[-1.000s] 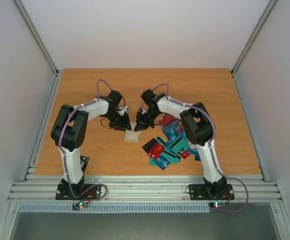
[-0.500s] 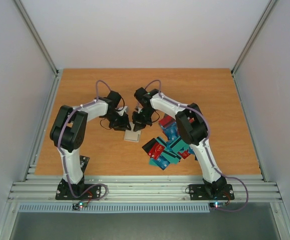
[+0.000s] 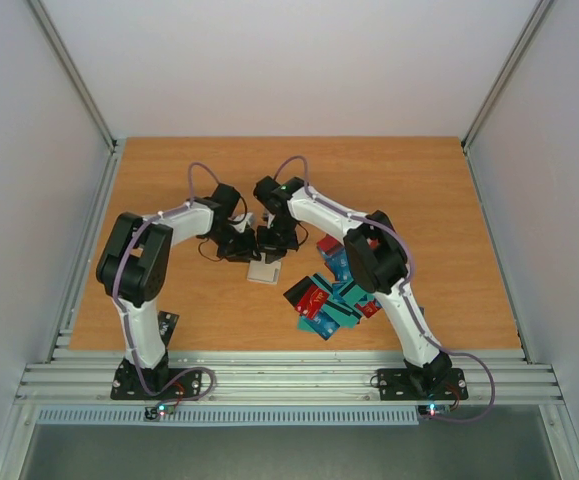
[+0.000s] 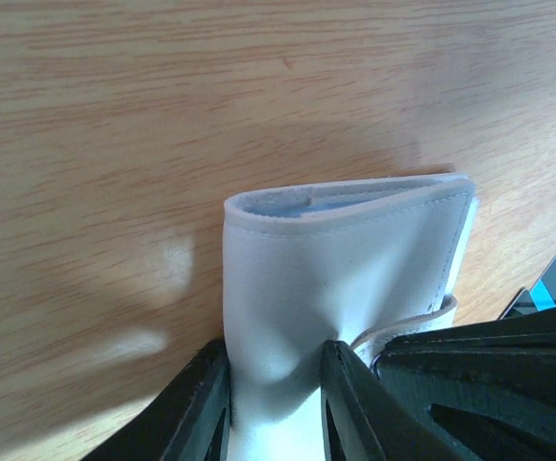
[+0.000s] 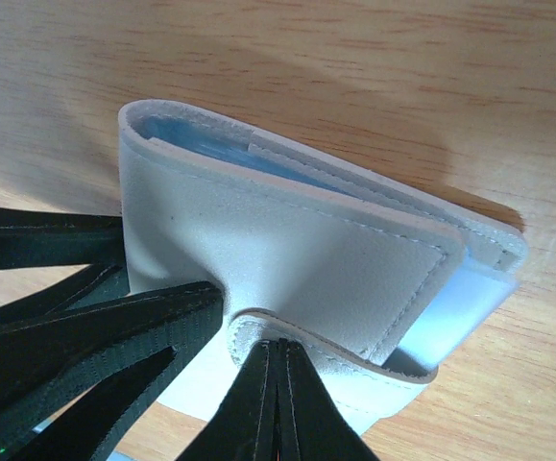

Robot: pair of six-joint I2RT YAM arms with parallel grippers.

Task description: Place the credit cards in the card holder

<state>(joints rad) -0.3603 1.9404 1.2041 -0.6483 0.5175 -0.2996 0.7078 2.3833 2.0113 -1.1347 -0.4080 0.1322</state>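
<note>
Two-arm grasp of the card holder (image 4: 345,279), a cream-beige wallet of soft, matte, leather-like material with stitched edges and rounded corners, lying folded on the wood-grain table (image 3: 169,180) near its middle. The left gripper (image 4: 276,403) pinches the holder's near cover between its two black fingers, and the material dimples where the right-hand one presses in. The right gripper (image 5: 276,360) has its thin black fingers pressed flat together, their tips meeting the curved edge of the clasp strap (image 5: 354,360); whether the strap is pinched between them cannot be told. The right wrist view alone shows the pale blue, glossy sleeves (image 5: 210,154) between the covers and the second layer projecting at the far corner. The left wrist view gives only a narrow slit of that blue at the fold, but adds a blue and teal card corner at its right margin. The overhead view shows the credit cards (image 3: 331,295), thin striped rectangles in teal, blue, red and black, heaped loosely just right of the holder, partly under the right forearm. From above, both grippers cover the far part of the holder, leaving its near half visible. Purple cables (image 3: 197,175) loop over each arm.
</note>
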